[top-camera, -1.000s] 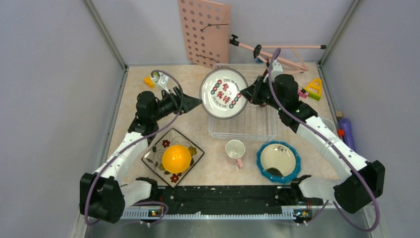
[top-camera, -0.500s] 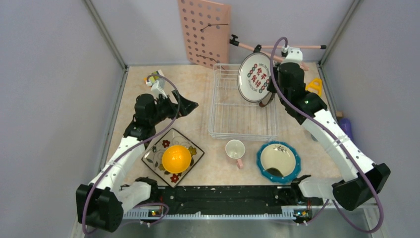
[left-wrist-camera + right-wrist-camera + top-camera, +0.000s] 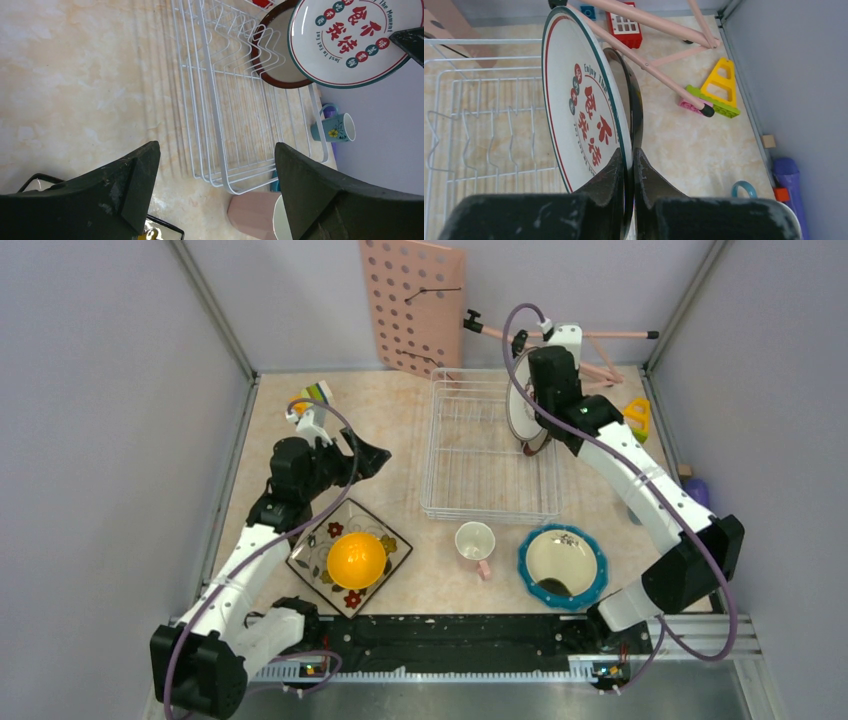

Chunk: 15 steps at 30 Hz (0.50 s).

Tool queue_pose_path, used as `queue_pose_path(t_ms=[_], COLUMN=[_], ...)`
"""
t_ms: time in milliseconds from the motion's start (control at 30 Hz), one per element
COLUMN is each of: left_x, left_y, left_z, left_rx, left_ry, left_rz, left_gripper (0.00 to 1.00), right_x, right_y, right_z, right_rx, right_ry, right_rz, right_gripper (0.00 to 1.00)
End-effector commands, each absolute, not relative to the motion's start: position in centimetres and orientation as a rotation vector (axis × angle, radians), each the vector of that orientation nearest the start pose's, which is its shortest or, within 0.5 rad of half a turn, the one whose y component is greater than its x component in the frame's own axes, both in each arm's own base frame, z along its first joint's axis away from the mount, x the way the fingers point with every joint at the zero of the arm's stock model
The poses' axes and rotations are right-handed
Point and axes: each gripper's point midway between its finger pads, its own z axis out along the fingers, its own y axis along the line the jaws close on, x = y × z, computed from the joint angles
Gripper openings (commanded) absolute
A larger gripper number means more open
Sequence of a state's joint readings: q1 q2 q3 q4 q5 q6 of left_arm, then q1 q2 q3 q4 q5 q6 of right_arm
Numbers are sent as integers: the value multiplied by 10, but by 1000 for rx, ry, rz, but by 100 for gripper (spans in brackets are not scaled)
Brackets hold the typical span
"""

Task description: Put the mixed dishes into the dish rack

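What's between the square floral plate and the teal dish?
Only the pink cup, on the table just off the dish rack's near edge; the top external view shows it.

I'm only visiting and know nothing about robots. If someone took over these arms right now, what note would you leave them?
Right gripper: shut on the round plate, held on edge at the far right end of the dish rack; I cannot tell whether it sits between the prongs.
Left gripper: open, empty, left of the rack.
On the table: yellow-orange bowl on the square floral plate, pink cup and teal dish by the rack's near edge, small blue cup to its right.
Done: brown-rimmed dish let go in the rack.
Left: seat the plate, then load the other five.
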State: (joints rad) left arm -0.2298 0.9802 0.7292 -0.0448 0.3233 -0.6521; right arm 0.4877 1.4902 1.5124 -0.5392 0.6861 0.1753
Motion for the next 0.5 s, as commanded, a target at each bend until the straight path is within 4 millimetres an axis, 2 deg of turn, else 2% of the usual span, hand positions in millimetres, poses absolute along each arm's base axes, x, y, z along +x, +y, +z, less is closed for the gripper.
queue_pose_path(t_ms=[0, 267, 467], left_x=[320, 323, 326], left_y=[-152, -152, -150], left_z=[235, 232, 229], left_rx=[-191, -201, -199], left_ry=[1934, 1939, 1943], left_rz=[-870, -870, -843], left_gripper=[89, 88, 88], right_x=[419, 429, 436], right_y=[90, 94, 97], right_z=[340, 321, 297], right_rx=[151, 115, 78], right_ry=[1870, 1890, 1926], right_rz=[-375, -530, -587], right_gripper=[0, 0, 0])
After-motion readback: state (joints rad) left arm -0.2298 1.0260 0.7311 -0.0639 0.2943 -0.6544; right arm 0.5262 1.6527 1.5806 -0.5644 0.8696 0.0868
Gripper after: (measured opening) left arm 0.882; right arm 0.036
